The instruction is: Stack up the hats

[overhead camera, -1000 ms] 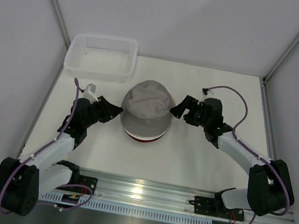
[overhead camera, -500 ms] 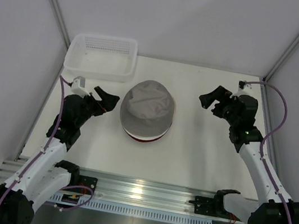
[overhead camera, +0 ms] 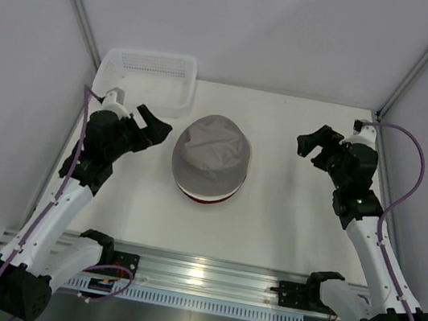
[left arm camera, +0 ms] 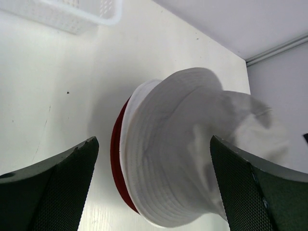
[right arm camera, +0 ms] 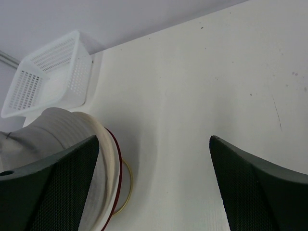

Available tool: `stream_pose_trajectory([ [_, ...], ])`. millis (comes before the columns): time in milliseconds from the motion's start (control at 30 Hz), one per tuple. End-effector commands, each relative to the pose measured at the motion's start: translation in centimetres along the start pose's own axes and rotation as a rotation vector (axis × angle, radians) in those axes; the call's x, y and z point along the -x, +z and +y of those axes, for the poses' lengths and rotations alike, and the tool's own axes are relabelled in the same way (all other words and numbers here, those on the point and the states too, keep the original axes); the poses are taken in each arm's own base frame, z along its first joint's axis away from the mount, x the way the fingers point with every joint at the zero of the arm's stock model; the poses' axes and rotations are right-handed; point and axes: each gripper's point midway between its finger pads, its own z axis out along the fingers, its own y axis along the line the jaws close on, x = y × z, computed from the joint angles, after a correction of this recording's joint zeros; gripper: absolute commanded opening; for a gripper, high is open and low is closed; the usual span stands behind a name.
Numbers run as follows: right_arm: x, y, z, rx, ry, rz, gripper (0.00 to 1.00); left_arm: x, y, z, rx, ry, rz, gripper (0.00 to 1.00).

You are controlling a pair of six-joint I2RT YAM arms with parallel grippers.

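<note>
The hats (overhead camera: 211, 160) form one stack at the centre of the table (overhead camera: 269, 226); the grey hat (overhead camera: 212, 146) lies on top, crown up; the dark red hat (overhead camera: 201, 198) shows only as a brim edge at the bottom. The left gripper (overhead camera: 156, 129) hangs near the stack's left side, jaws spread wide, holding nothing; the right gripper (overhead camera: 311, 146) hangs well apart to the right, likewise wide and empty. The white basket (overhead camera: 145, 78) stands at the far left; a thin gold ring (right arm camera: 126, 185) shows at the stack's base.
</note>
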Motion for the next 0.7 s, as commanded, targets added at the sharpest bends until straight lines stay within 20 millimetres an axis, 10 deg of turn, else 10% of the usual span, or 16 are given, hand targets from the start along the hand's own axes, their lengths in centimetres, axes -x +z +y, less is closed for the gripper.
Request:
stream_pose_trajectory([
  [0,1.0,0.7,-0.2,0.0,-0.01,-0.063,1.0,2.4,-3.7,-2.0,0.006,0.078,-0.015,0.99],
  [367,5.4,2.3,1.8,0.038,-0.074,-0.139,0.99,5.6,-7.5,1.0,0.238,0.321,-0.012,0.99],
  [667,4.6,3.7,2.6,0.084,-0.059,-0.091,0.99,6.2,-7.2,1.4,0.232,0.297,-0.035,0.99],
])
